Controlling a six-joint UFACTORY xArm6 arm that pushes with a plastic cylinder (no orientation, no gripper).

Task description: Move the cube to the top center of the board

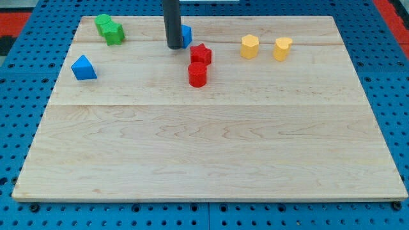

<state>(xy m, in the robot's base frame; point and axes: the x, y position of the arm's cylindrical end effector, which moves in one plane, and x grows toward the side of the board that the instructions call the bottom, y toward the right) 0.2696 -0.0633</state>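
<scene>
Blue cube (186, 35) at top center of desk (211, 160), mostly hidden behind my tip (173, 47), touching or just beside. Probably light, stiff, easy to slide; best pushed flat on a side face. No gripper, nothing held.

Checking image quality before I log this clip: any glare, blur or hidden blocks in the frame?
Camera view: even, soft lighting, no glare on the board; blocks sharp with only faint shadows; my tip and its rod hide most of the blue cube; the board's side edges converge toward the view's top through perspective.
</scene>
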